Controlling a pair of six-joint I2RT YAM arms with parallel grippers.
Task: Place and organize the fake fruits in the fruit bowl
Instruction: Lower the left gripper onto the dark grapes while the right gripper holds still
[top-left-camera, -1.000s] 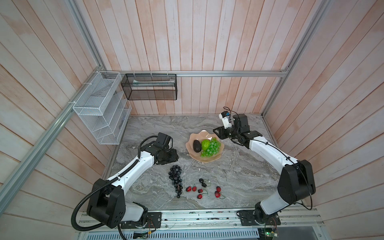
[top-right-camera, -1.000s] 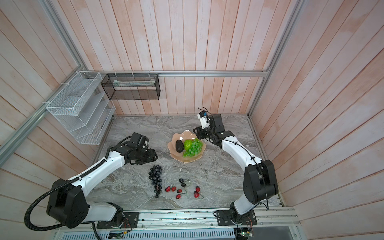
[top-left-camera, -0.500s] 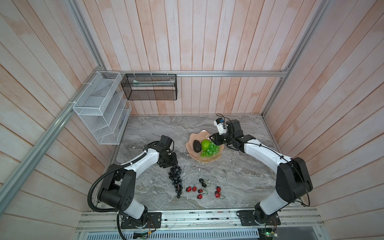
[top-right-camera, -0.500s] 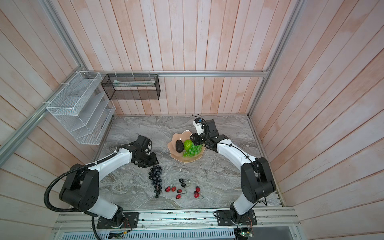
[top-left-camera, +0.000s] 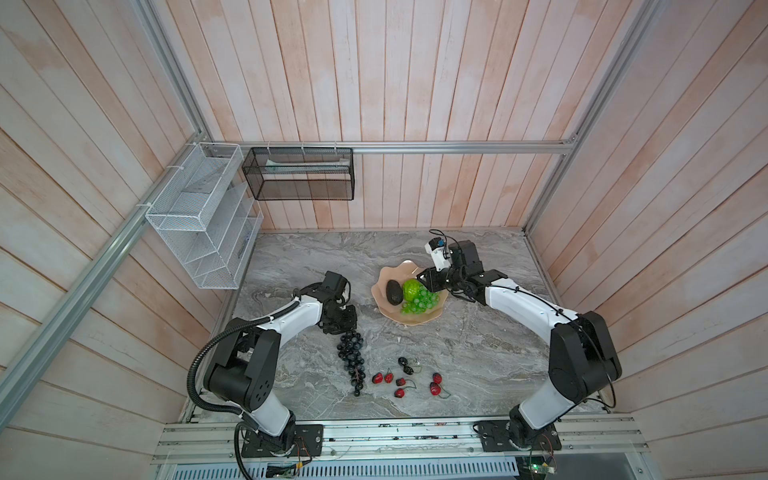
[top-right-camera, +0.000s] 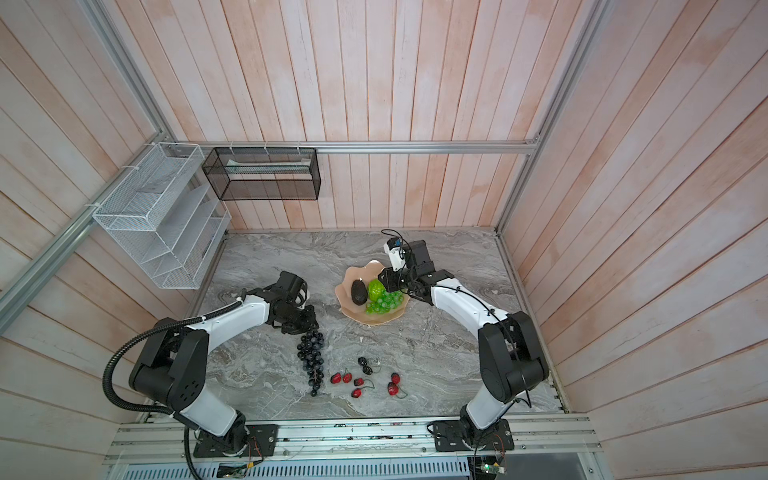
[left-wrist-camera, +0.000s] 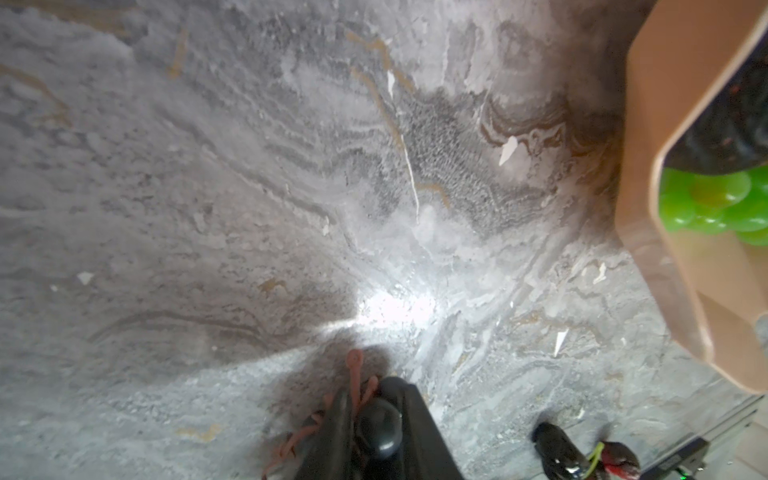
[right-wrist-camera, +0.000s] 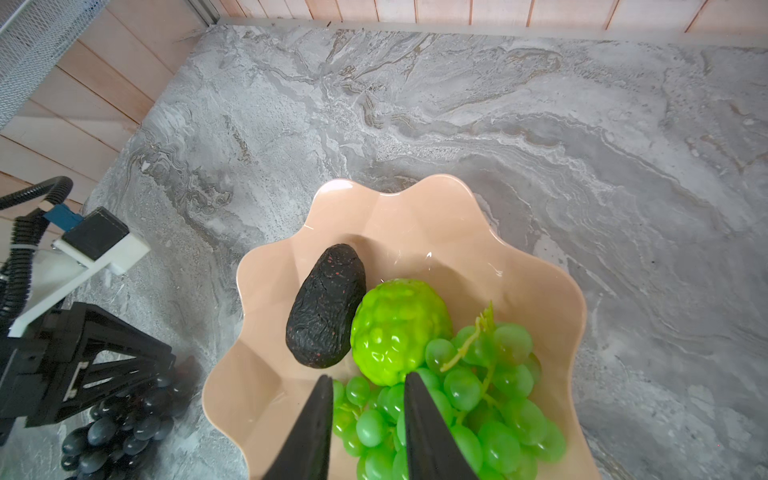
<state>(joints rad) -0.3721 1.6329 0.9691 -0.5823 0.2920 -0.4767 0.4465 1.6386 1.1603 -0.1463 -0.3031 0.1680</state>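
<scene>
Five kinds of fake fruit show in both top views. Three already sit in the fruit bowl (top-left-camera: 397, 270), just right of centre on the counter (top-left-camera: 478, 353). The black avocado (top-left-camera: 394, 292) is on the bowl's left side, the knobbly green fruit (top-left-camera: 411, 289) touches it, and the green grape bunch (top-left-camera: 419, 304) spreads toward the lower right rim.

The right hand (top-left-camera: 422, 277) hangs over the bowl's upper right edge, tilted down at the fruit. Its wrist view shows the fingers (right-wrist-camera: 409, 399) parted and released, their tips above the green grapes and just beside the knobbly fruit, with small grapes visible in the gap.

The dark purple grape bunch (top-left-camera: 353, 363) lies on the counter left of centre, well apart from the bowl, tapering toward the lower edge of the frame. The left hand (top-left-camera: 343, 326) sits on its upper end. In its wrist view the fingers are clenched on a dark grape and the brownish stem (left-wrist-camera: 355, 372), which pokes out past the tips.

The cherries (top-left-camera: 400, 381), red and black, are scattered on the counter at lower centre, just right of the bunch's tail and away from both hands.
</scene>
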